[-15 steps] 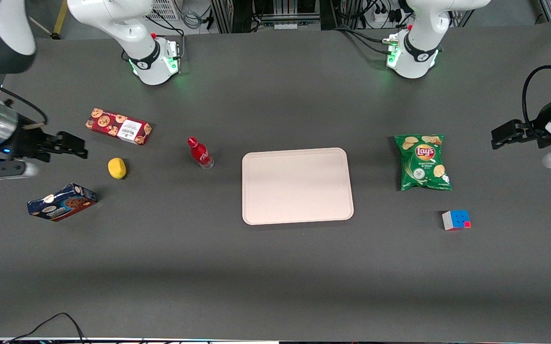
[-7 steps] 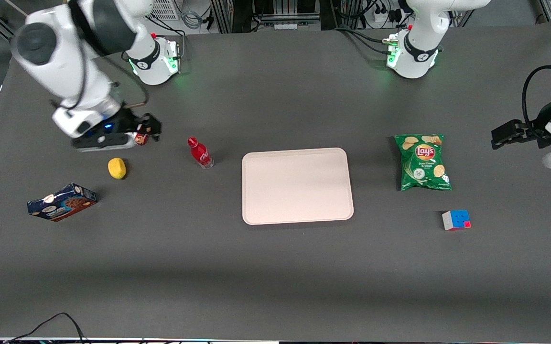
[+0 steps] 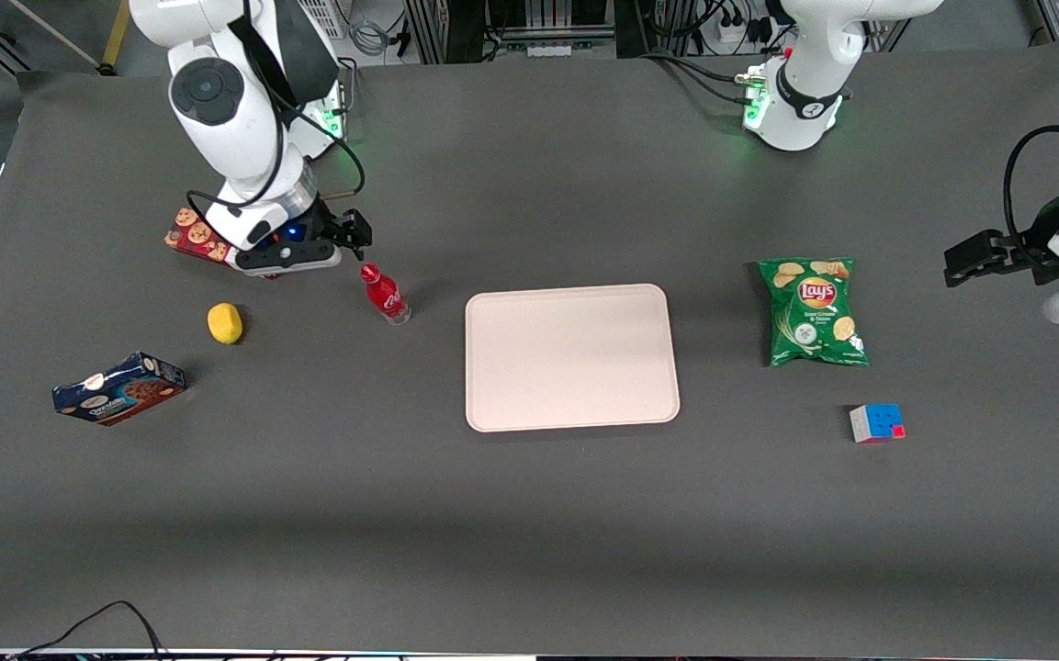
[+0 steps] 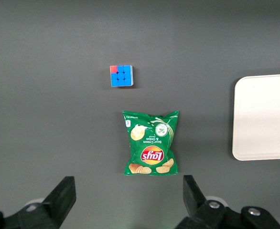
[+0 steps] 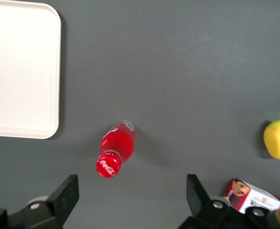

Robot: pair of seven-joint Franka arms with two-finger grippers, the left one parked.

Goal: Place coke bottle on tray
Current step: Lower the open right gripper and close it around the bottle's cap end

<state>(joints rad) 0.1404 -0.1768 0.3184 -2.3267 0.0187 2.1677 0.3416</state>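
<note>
The coke bottle (image 3: 384, 294), small and red with a red cap, stands upright on the table beside the tray (image 3: 570, 358), toward the working arm's end. In the right wrist view the bottle (image 5: 115, 150) shows from above, with the tray (image 5: 20, 71) beside it. My right gripper (image 3: 356, 237) hovers just farther from the front camera than the bottle's cap, apart from it. Its fingers are open and empty, and the bottle lies outside their gap (image 5: 132, 191). The pale tray is bare.
A red cookie box (image 3: 189, 234) lies partly under my wrist and also shows in the right wrist view (image 5: 252, 195). A lemon (image 3: 225, 323) and a blue box (image 3: 118, 388) lie toward the working arm's end. A chips bag (image 3: 814, 312) and a cube (image 3: 876, 423) lie toward the parked arm's end.
My right arm has swung in from the table's end, over the cookie box, to just beside the bottle. The bottle and tray have not moved.
</note>
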